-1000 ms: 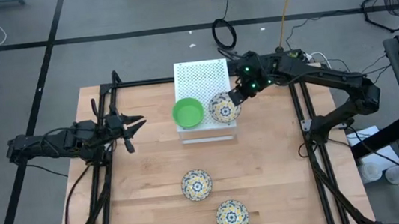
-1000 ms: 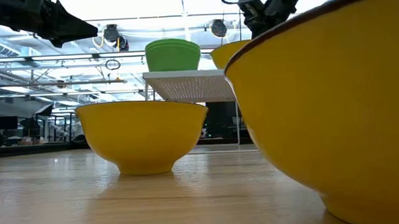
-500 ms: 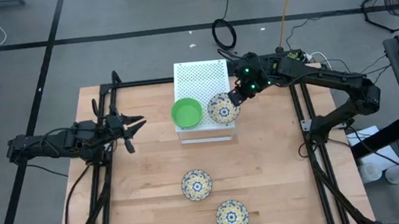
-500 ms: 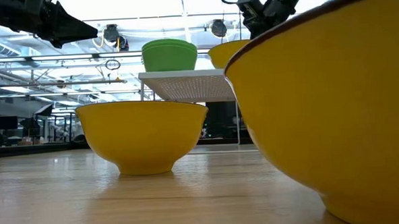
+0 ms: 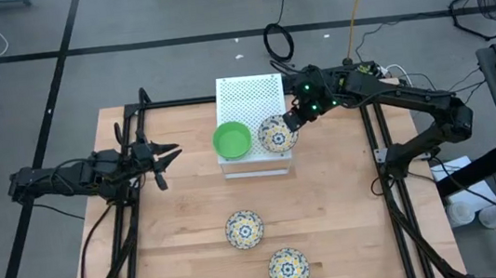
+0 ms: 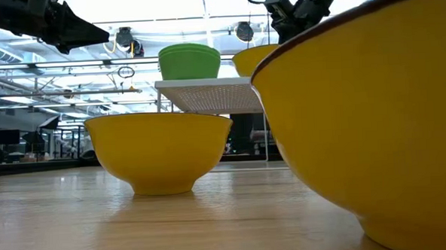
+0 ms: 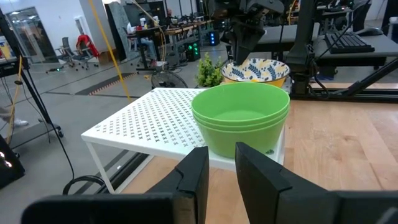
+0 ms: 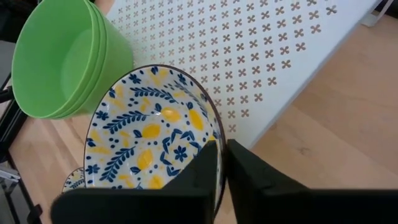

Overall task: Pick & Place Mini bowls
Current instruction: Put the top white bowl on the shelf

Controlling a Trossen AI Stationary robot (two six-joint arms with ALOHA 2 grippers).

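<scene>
The left gripper (image 5: pixel 168 157) is held above the worktop (image 5: pixel 193 229), its fingers slightly parted around nothing. On the white perforated box (image 5: pixel 250 95) a stack of green bowls (image 5: pixel 232 140) stands beside a floral bowl (image 5: pixel 276 134), whose rim is pinched by the right gripper (image 5: pixel 292 123). Two more floral bowls (image 5: pixel 244 229) are seen nearer the front, well apart from the box.

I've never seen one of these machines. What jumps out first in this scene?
Most striking is the right gripper pinching the rim of a floral bowl on the white perforated box, beside a stack of bright green bowls. Two more floral bowls sit on the wooden table nearer the front. The left gripper hangs idle to the box's left.
</scene>
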